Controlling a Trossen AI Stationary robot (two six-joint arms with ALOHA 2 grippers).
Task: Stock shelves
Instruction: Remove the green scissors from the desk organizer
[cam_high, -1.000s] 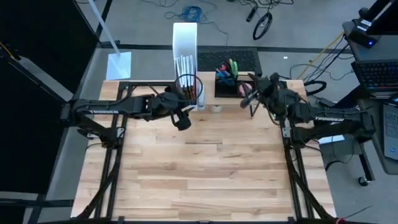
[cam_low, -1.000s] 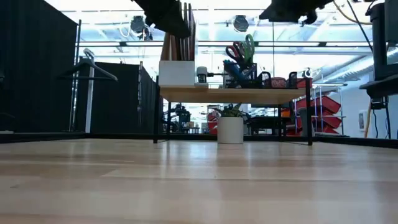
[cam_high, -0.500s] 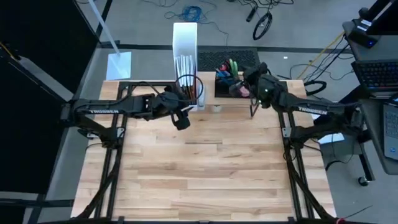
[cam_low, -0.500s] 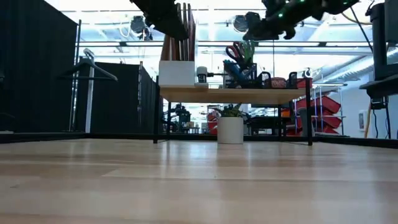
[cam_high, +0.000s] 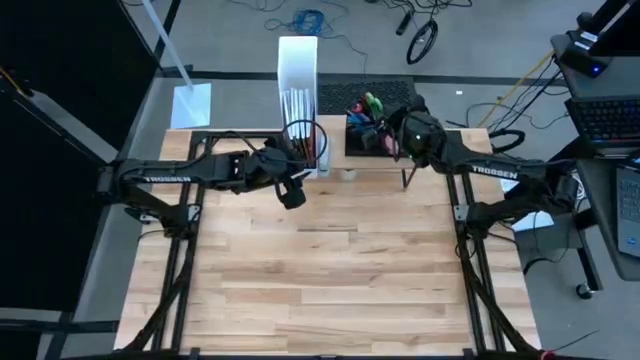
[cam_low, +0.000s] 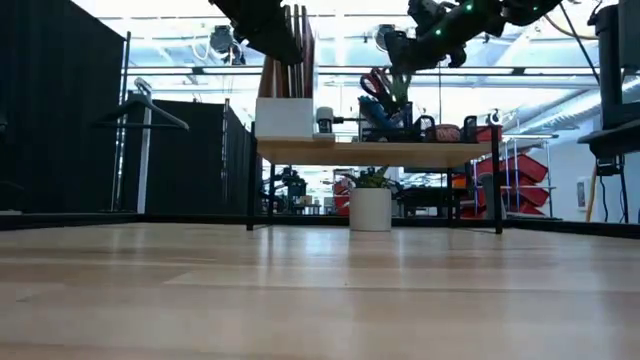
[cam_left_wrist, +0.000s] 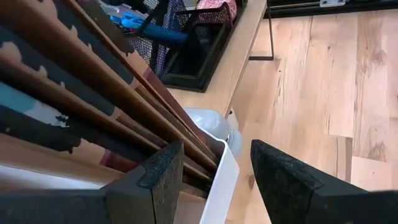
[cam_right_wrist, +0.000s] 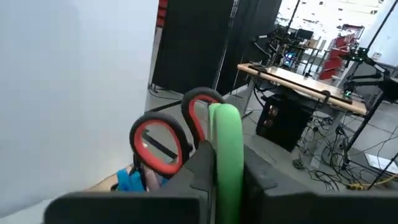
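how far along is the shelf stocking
Not done yet: the white file box with folders and the black organizer stand on the shelves. In hand: the right gripper is shut on a green item above the organizer; the left gripper is open beside the folders. Left gripper: staying still.

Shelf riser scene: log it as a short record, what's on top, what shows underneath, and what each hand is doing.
shelf: light-wood riser on black legs, at the table's far edge
on top: white file box holding folders; black organizer with red scissors
underneath: white plant pot shows between the legs in the low view
left hand: open, fingers on either side of the file box's rim
right hand: over the organizer, shut on a green tool beside the scissors
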